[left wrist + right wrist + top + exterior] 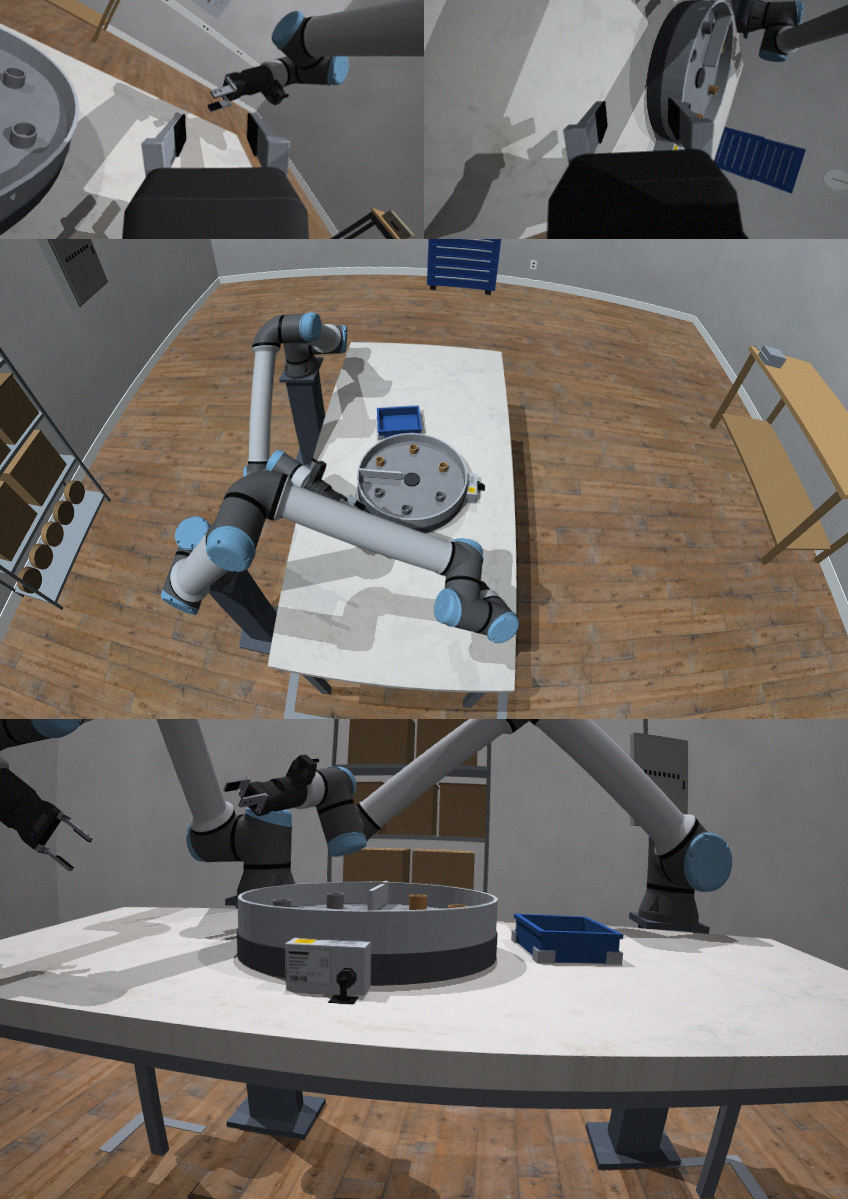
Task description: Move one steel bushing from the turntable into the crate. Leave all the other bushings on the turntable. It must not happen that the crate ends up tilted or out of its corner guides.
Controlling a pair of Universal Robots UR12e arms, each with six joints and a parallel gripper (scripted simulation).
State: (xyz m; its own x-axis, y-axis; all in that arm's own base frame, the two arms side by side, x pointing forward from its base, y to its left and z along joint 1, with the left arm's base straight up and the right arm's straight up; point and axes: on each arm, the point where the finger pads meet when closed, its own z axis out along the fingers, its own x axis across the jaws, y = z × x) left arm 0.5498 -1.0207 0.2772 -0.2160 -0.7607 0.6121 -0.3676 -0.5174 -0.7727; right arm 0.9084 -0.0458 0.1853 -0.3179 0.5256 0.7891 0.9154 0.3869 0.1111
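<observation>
The turntable [440, 520] [410, 927] [675, 75] holds three grey steel bushings, one front left [379, 492], one front middle [406, 509] and one front right [439, 496], all upright. Three orange-brown bushings [413, 448] [418, 901] stand on its crate-side half. The blue crate [399, 431] [583, 948] sits level between grey corner guides [544, 955]; nothing shows inside. My left gripper [236, 795] [216, 126] is open and empty, raised near the turntable's steel-bushing side. My right gripper [80, 853] [637, 112] is open and empty, raised at the table's far end from the crate.
The turntable has a raised rim, a divider wall [380, 474] [376, 896] and a dark centre hub [411, 479]. A grey box [471, 489] [327, 968] with a black knob stands against its outer side. My right arm's forearm [368, 530] crosses the table beside the turntable.
</observation>
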